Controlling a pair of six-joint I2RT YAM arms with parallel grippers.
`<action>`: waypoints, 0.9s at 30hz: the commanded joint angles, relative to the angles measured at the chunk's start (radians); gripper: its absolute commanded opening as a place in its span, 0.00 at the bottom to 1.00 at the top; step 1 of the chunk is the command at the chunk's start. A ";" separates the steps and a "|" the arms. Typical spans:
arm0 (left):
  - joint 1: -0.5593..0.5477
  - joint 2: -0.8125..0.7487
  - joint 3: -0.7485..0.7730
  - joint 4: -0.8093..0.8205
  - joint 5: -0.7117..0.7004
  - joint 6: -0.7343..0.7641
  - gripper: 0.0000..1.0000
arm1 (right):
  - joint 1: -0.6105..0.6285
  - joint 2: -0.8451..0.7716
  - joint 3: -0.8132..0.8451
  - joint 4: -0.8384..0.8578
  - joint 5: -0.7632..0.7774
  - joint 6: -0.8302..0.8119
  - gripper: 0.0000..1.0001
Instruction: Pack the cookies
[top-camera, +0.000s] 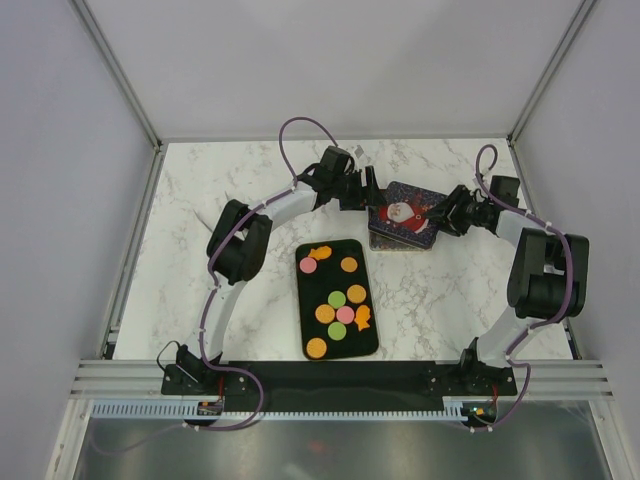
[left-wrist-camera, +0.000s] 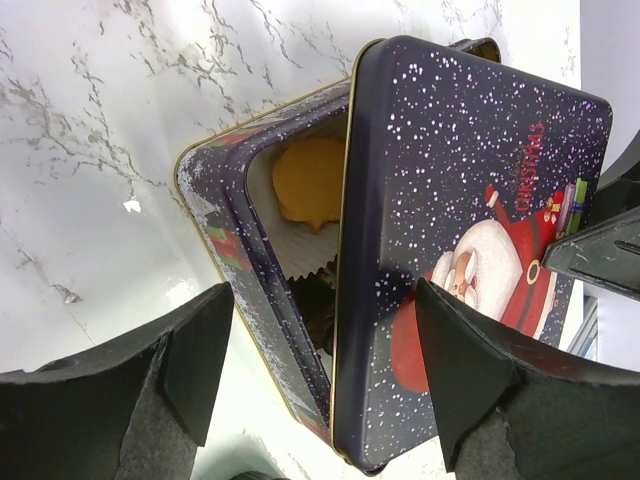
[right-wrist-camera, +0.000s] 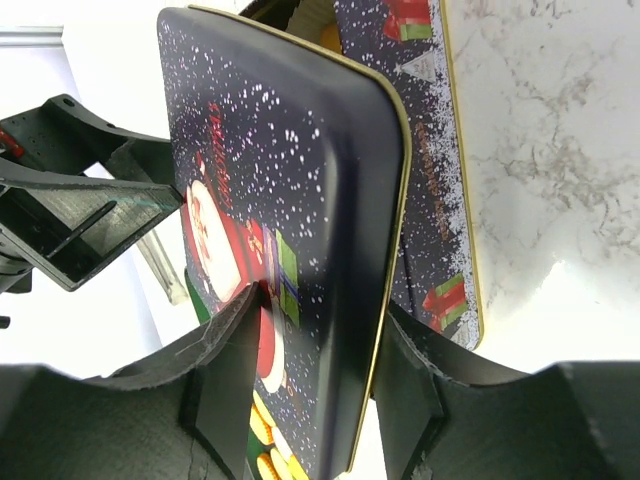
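Note:
Several cookies (top-camera: 338, 300), orange, pink and green rounds with two orange star shapes, lie on the black tray (top-camera: 372, 340). The Santa tin's lid (top-camera: 403, 213) sits tilted over its base (left-wrist-camera: 235, 225), leaving a gap. Inside the tin an orange cookie (left-wrist-camera: 308, 178) rests in a white paper cup. My right gripper (top-camera: 438, 215) is half open around the lid's edge (right-wrist-camera: 385, 230), one finger on top and one beneath. My left gripper (top-camera: 367, 200) is open, its fingers (left-wrist-camera: 195, 350) either side of the tin's near corner and not touching it.
The tin stands at the back middle of the marble table (top-camera: 200, 200), just behind the tray. Both arms reach inward over the table. The left gripper's frame shows in the right wrist view (right-wrist-camera: 85, 215), close to the lid's far side.

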 joint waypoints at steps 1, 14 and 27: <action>-0.003 0.032 0.025 -0.036 -0.026 0.051 0.80 | -0.015 -0.029 0.033 -0.019 0.145 -0.073 0.52; -0.003 0.047 0.037 -0.037 -0.020 0.049 0.80 | 0.003 -0.027 0.048 -0.065 0.277 -0.119 0.58; -0.003 0.060 0.055 -0.048 -0.018 0.055 0.79 | 0.039 -0.050 0.079 -0.099 0.337 -0.116 0.62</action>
